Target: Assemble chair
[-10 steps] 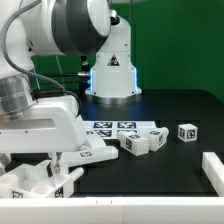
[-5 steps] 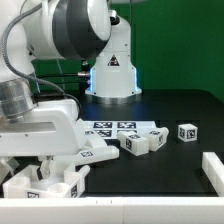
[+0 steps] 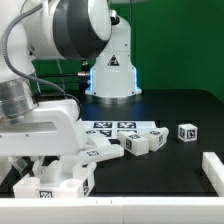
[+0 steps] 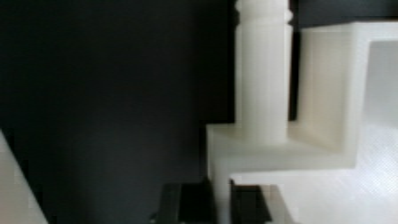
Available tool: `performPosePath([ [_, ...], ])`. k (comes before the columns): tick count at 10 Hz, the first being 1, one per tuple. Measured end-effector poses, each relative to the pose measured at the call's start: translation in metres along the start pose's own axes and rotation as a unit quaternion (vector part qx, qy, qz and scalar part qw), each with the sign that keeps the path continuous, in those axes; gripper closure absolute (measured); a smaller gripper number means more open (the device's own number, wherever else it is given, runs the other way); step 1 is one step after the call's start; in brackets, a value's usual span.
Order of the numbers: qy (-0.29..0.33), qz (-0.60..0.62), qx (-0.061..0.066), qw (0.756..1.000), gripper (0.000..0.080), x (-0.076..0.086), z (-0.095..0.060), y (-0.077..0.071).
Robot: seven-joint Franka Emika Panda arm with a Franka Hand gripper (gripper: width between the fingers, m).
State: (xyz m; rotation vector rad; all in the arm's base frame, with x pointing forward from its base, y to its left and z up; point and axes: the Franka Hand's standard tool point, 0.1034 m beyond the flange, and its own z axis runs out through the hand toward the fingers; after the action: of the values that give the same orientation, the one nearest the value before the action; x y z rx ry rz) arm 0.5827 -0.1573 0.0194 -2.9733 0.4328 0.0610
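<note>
Closest in, at the near edge of the black tabletop (image 3: 150,185) on the exterior view's left, the hand (image 4: 222,203) pinches a blocky white chair part (image 3: 55,184) bearing square tags. In the wrist view its two dark fingers (image 4: 187,205) stand close together with only a thin pale strip between them. That view also shows a turned white post (image 4: 263,70) rising from the part's block, just beside a flat white panel (image 4: 347,90). Whether the part touches the tabletop I cannot tell. Toward the exterior view's right lies a white bar (image 3: 213,168), well apart. Farther back sit two small tagged blocks (image 3: 133,144) side by side, then a tagged cube (image 3: 187,132) — and behind them the marker board (image 3: 112,127), lying flat before the arm's base (image 3: 112,75).
</note>
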Motion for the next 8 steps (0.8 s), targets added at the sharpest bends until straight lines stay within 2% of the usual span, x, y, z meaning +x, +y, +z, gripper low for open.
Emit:
performPosePath([
  [1,-0.004,-0.014,-0.007,1.000,0.0772,0.0022,-0.0035,-0.0051],
  [2,-0.011,-0.054,-0.036,0.998,0.0772,0.0064,-0.0090,-0.0053],
  [4,-0.020,-0.063,-0.070,0.995,0.0772,0.0078,-0.0109,-0.0066],
  [8,-0.020,-0.063,-0.070,0.995,0.0771,0.0078,-0.0109,-0.0066],
])
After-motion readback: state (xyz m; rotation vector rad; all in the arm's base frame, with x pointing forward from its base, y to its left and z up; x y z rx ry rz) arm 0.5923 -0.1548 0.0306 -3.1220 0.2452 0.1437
